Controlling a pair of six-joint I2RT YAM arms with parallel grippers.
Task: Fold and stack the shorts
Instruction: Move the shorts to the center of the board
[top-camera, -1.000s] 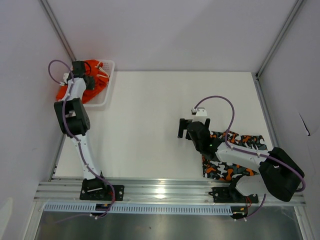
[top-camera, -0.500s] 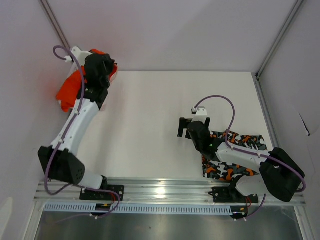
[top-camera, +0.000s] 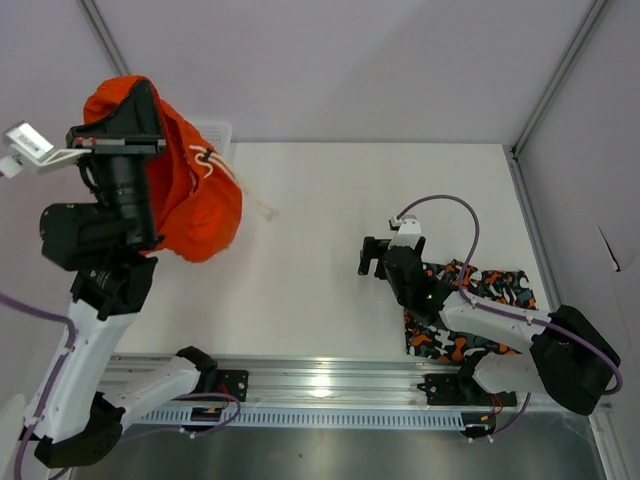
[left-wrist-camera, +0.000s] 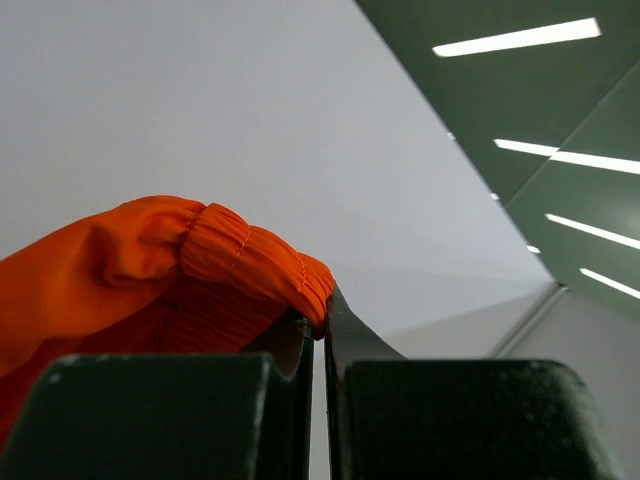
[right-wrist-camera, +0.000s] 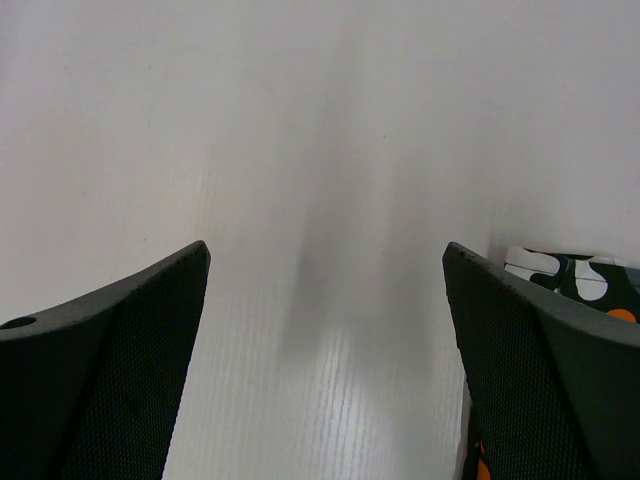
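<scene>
Held the orange shorts (top-camera: 190, 200) aloft at the upper left of the frame, waistband pinched in the fully closed left pincer (left-wrist-camera: 318, 325), white drawstring (top-camera: 207, 163) dangling; hovered with the right pincer (right-wrist-camera: 325, 255) spread wide over bare worktop (top-camera: 300, 230) at centre right, gripping nothing; saw the patterned shorts (top-camera: 490, 285) lying on the worktop at lower right, partly under that arm.

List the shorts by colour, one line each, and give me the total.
Plain orange shorts: 1
Patterned orange, black, white and grey shorts: 1
Total: 2
</scene>
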